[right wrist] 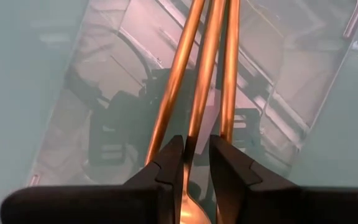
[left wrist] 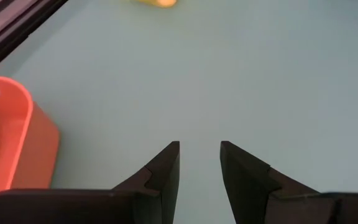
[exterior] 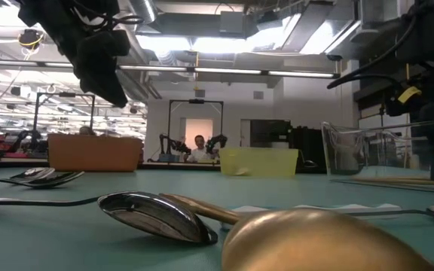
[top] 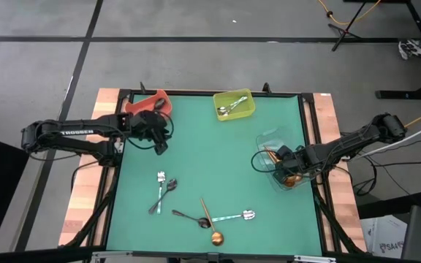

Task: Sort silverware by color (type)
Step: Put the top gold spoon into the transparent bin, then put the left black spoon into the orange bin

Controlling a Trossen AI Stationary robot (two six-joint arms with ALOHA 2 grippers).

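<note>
Right gripper (right wrist: pixel 195 163), in the clear bin (top: pixel 269 139) at the table's right edge, is parted around a copper-gold spoon (right wrist: pixel 205 74); left gripper (left wrist: pixel 199 163) empty, slightly parted.

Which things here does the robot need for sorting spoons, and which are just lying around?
For the job:
copper-gold spoon
black spoon
silver spoon
red bin
yellow-green bin
clear bin
left gripper
right gripper

Just lying around:
tripod legs
orange cable
</note>
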